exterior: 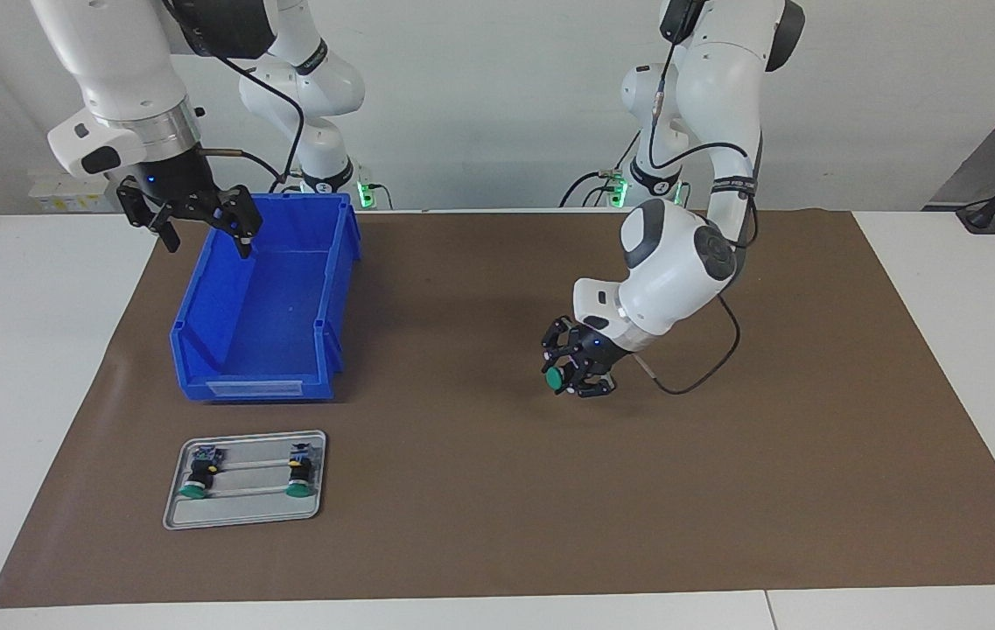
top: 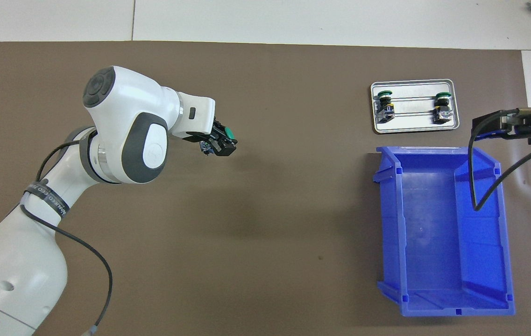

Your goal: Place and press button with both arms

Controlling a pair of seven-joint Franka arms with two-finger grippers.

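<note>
So the tray closest to the camera has two spare buttons lying side by side on it, probably staged as stock, while the blue bin sits just nearer the robots, empty as far as I can see. The left gripper is pinching the third button over the bare mat, wrist bent down and green cap turned sideways toward the right arm's end, looks like it's presenting it for a press. The right gripper waits over the bin's rim, jaws spread.
</note>
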